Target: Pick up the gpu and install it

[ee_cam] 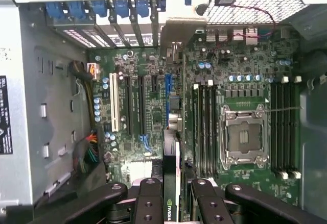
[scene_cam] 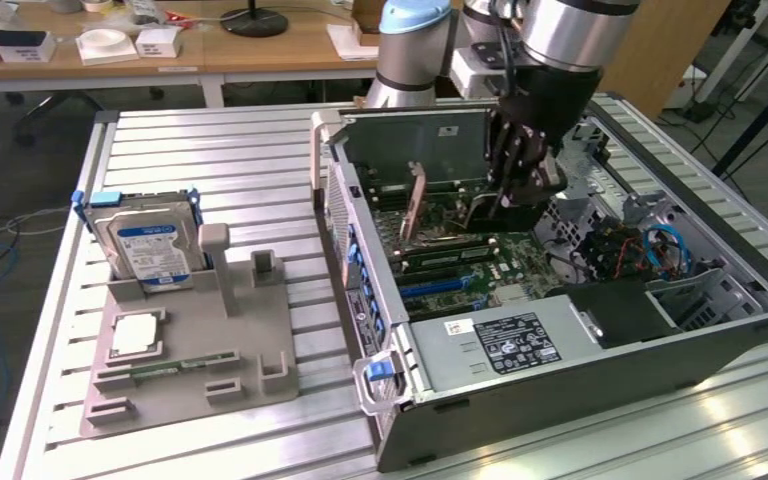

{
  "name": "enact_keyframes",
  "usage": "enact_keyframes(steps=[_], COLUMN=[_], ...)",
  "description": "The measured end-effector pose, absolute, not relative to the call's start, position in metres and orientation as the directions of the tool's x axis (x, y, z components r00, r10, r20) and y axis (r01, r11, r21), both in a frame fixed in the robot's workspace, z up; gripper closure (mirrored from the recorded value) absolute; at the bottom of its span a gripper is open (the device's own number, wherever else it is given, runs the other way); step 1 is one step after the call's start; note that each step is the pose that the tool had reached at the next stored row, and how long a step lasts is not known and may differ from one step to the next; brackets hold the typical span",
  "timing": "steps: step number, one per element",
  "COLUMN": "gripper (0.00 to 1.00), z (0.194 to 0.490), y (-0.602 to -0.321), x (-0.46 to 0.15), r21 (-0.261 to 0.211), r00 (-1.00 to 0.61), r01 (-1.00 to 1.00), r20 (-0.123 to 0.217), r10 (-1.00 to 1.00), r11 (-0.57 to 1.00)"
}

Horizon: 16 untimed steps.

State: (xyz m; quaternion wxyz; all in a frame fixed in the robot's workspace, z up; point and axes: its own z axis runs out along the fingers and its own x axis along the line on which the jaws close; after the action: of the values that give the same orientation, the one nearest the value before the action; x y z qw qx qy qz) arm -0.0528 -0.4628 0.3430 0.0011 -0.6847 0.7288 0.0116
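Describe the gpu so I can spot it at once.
Start at the open computer case on the exterior view's right and follow the arm down into it. The gpu, a thin dark card seen edge-on, is clamped in the gripper above the motherboard. Unlike the seated memory sticks, it is held clear of the slots.

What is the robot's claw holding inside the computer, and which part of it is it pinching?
The gripper is holding the gpu by its upper edge, the card hanging edge-down between the fingers above the motherboard.
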Motion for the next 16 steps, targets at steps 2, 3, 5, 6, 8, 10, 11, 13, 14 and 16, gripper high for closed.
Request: enact_keyframes(steps=[2,3,5,6,8,10,11,13,14,16], gripper=[0.74,0.74,0.74,0.74,0.74,0.74,0.74,0.74,0.74,0.74], z=[0.340,0.338,0.334,0.332,0.329,0.325,0.323,0.320,0.318,0.314], y=[-0.469,-0.472,-0.476,-0.477,-0.477,-0.477,-0.477,-0.476,-0.476,-0.476], x=[-0.054,-0.054,-0.055,-0.055,-0.056,-0.056,-0.057,-0.058,-0.058,-0.059], r21=[0.017,0.017,0.017,0.017,0.017,0.017,0.017,0.017,0.017,0.015], r00=[-0.063,-0.063,-0.063,-0.063,-0.063,-0.063,-0.063,-0.061,-0.058,-0.053], r01=[-0.998,-0.998,-0.998,-0.998,-0.998,-0.998,-0.998,-0.998,-0.998,-0.998], r20=[-0.017,-0.017,-0.017,-0.018,-0.017,-0.017,-0.017,-0.017,-0.017,-0.017], r10=[-0.998,-0.998,-0.998,-0.998,-0.998,-0.998,-0.998,-0.998,-0.998,-0.998], r11=[0.062,0.062,0.062,0.063,0.062,0.062,0.062,0.061,0.058,0.053])
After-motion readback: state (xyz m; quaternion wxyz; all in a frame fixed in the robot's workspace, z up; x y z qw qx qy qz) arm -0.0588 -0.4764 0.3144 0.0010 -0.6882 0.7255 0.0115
